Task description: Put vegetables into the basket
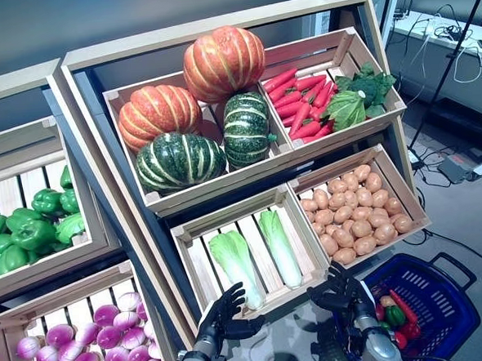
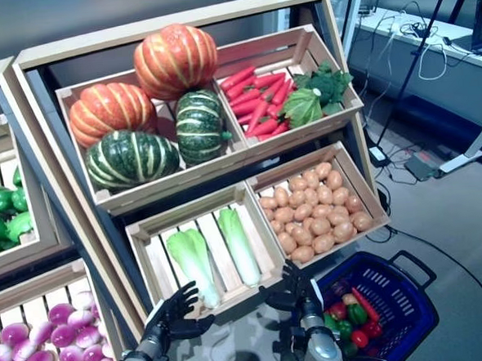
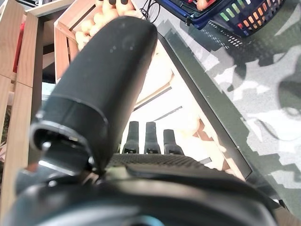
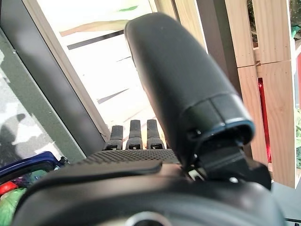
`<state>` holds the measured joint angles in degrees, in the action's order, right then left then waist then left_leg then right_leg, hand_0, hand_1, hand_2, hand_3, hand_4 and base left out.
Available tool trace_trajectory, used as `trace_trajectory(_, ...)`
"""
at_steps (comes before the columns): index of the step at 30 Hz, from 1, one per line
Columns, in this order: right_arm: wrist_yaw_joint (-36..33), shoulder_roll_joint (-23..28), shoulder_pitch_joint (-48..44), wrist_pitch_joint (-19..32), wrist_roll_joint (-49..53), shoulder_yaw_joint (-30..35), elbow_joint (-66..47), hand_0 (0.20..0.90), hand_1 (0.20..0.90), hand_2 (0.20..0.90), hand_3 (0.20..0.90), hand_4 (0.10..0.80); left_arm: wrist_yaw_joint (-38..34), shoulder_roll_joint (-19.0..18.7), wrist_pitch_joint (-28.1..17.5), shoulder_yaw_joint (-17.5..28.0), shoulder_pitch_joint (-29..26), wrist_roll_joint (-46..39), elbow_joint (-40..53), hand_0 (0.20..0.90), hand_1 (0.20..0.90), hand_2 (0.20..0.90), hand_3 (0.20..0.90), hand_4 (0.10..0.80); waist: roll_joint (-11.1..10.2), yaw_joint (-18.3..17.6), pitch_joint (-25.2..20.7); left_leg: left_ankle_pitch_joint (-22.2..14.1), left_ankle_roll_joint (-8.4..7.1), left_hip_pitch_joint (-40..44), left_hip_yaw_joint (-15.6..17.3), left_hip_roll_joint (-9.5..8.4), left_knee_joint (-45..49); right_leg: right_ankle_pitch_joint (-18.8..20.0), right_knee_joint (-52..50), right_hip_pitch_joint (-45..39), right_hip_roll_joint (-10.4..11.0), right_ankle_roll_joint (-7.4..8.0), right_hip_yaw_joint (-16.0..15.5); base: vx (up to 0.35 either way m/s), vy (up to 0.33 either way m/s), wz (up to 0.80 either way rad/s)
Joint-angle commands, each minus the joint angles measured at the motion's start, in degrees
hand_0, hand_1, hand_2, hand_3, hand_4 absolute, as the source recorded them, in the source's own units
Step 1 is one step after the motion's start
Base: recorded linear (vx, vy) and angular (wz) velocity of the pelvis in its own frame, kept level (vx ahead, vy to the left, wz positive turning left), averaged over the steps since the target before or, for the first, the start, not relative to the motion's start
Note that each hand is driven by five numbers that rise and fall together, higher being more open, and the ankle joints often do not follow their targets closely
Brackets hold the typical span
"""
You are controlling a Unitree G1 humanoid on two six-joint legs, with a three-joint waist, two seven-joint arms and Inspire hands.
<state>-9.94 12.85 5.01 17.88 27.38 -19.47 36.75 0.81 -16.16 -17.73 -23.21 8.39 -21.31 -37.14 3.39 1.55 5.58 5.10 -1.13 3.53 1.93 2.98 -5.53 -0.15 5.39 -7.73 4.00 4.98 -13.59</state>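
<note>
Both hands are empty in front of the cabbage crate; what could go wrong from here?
1. The left hand and right hand, both open, flank the two pale green napa cabbages; reaching together, they may collide.
2. The blue plastic basket already holds peppers; a long cabbage might overhang its rim.
3. Fingers could catch the wooden crate's front edge.

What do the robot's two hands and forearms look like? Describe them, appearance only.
Both the left hand and the right hand are dark, near-black, with separate jointed fingers and a thumb. The forearms behind them are silver-grey metal. In each wrist view the thumb is a smooth, rounded dark cylinder with a seam near its base, and the palm has a finely textured surface. No white thumb cover shows.
</note>
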Motion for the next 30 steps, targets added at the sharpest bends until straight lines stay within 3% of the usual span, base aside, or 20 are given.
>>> trace_trajectory(1,2.48,-0.56,-4.37,3.05,-1.34,1.12,-3.0,0.9,0.9,0.9,0.9,0.8,0.47,-0.85,-5.51,0.6,-6.57,2.34,2.37,0.9,0.9,0.9,0.9,0.8,-2.23,0.79,1.72,-7.86,3.57,3.7,-0.2,-4.82,0.53,-1.51,-0.39,-0.88,-1.36,-4.22,0.11,0.0,0.0,0.0)
trace_trajectory(14,3.93,-0.46,-4.63,3.08,0.07,0.91,-2.51,0.9,0.9,0.9,0.9,0.8,1.53,-2.09,-5.13,-2.09,-7.78,6.98,3.1,0.9,0.9,0.9,0.9,0.8,-1.85,0.0,1.95,-8.0,3.63,3.49,0.4,-4.83,0.53,-1.34,-0.39,-0.26,-1.47,-4.09,1.14,0.0,0.0,0.0)
trace_trajectory(18,5.49,-0.55,-4.55,2.68,1.5,0.67,-2.49,0.9,0.9,0.9,0.9,0.8,-4.36,-2.86,-7.14,-2.32,-8.15,12.42,3.25,0.9,0.9,0.9,0.9,0.8,-1.83,-0.07,1.89,-7.97,3.68,3.5,0.48,-4.88,0.53,-1.29,-0.39,-0.24,-1.46,-4.09,1.23,0.0,0.0,0.0)
trace_trajectory(20,5.31,-0.47,-4.45,2.68,2.24,0.84,-2.37,0.9,0.9,0.9,0.9,0.8,-9.52,-3.75,-8.46,-2.13,-8.78,17.48,3.49,0.9,0.9,0.9,0.9,0.8,-1.83,-0.08,1.86,-7.92,3.63,3.51,0.46,-4.96,0.53,-1.27,-0.39,-0.29,-1.42,-4.06,1.23,0.0,0.0,0.0)
trace_trajectory(22,4.8,0.21,-4.69,2.37,3.74,1.45,-1.99,0.9,0.9,0.9,0.9,0.8,-21.29,-6.81,-10.4,-1.94,-10.12,34.38,5.67,0.9,0.9,0.9,0.9,0.8,-1.77,-0.11,1.98,-7.95,3.6,3.57,0.39,-5.03,0.53,-1.33,-0.39,-0.42,-1.41,-4.15,1.4,0.021,0.023,0.0)
trace_trajectory(23,4.64,0.95,-4.85,2.0,4.44,1.84,-1.93,0.9,0.9,0.9,0.9,0.8,-28.17,-9.65,-9.77,-1.68,-11.32,44.36,7.78,0.9,0.9,0.9,0.9,0.8,-1.63,-0.15,2.05,-7.97,3.58,3.6,0.34,-5.09,0.53,-1.38,-0.39,-0.49,-1.39,-4.18,1.45,0.038,0.051,0.01)
trace_trajectory(26,5.31,3.15,-4.33,1.32,5.14,3.13,-2.18,0.9,0.9,0.9,0.9,0.8,-38.98,-16.51,-6.83,0.2,-13.79,62.4,12.2,0.9,0.9,0.9,0.9,0.8,-1.07,-0.43,2.02,-7.96,3.51,3.73,0.42,-5.29,0.53,-1.45,-0.39,-0.69,-1.18,-4.19,1.53,0.047,0.07,0.01)
trace_trajectory(30,6.32,4.88,-2.34,1.0,4.2,4.41,-2.87,0.9,0.9,0.9,0.9,0.8,-43.02,-24.45,-2.81,2.56,-15.98,73.52,15.21,0.9,0.9,0.9,0.9,0.8,-0.26,-1.26,1.42,-7.88,3.41,4.2,1.12,-5.5,0.53,-1.34,-0.39,-1.02,-0.68,-4.01,1.62,0.08,0.09,0.01)
